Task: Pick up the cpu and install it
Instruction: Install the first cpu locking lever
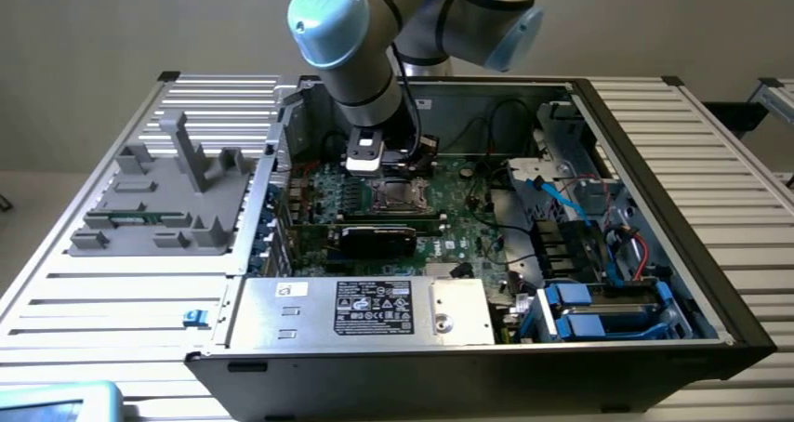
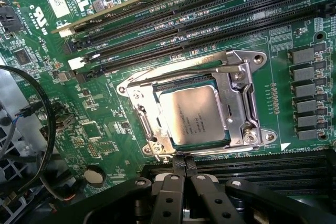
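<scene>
The cpu (image 2: 191, 115), a flat square chip with a silver-tan top, lies flat in the socket on the green motherboard (image 2: 105, 129). The socket's metal frame (image 2: 240, 103) surrounds it, and a thin lever (image 2: 184, 73) runs along one side. My gripper (image 2: 184, 161) has its two black fingers pressed together with nothing between them; their tips sit just off the socket's edge, close to the chip. In the exterior view the arm reaches down into the open computer case, with the gripper (image 1: 394, 168) just above the cpu (image 1: 397, 195).
Rows of black memory slots (image 2: 210, 19) flank the socket. Black cables (image 2: 44, 129) loop beside it. In the case are a black expansion card (image 1: 378, 236), a silver power supply (image 1: 372, 310) and blue drive bays (image 1: 602, 310). A grey fixture (image 1: 162, 204) stands outside.
</scene>
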`<action>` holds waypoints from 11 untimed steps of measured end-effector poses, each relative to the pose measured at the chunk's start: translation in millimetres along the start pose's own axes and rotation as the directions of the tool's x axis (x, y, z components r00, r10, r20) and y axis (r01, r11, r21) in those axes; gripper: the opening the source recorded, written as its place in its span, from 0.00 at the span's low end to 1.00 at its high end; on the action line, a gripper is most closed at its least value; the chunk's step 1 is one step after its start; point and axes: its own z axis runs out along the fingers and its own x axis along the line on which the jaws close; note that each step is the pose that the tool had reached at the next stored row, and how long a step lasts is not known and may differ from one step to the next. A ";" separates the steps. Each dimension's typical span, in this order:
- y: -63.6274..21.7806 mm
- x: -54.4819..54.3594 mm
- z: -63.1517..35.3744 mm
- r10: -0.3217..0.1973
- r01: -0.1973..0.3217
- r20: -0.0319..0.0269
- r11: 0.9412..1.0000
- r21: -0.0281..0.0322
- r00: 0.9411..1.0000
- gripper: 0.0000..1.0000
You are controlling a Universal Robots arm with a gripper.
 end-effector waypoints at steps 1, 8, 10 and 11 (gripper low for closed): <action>0.0 0.1 0.0 0.000 0.000 0.000 1.000 0.000 1.000 0.11; -0.3 1.2 0.4 0.000 0.000 0.000 1.000 0.000 1.000 0.11; -0.3 1.2 0.4 0.000 0.000 0.000 1.000 0.000 1.000 0.11; -0.3 1.2 0.4 0.000 0.000 0.000 1.000 0.000 1.000 0.11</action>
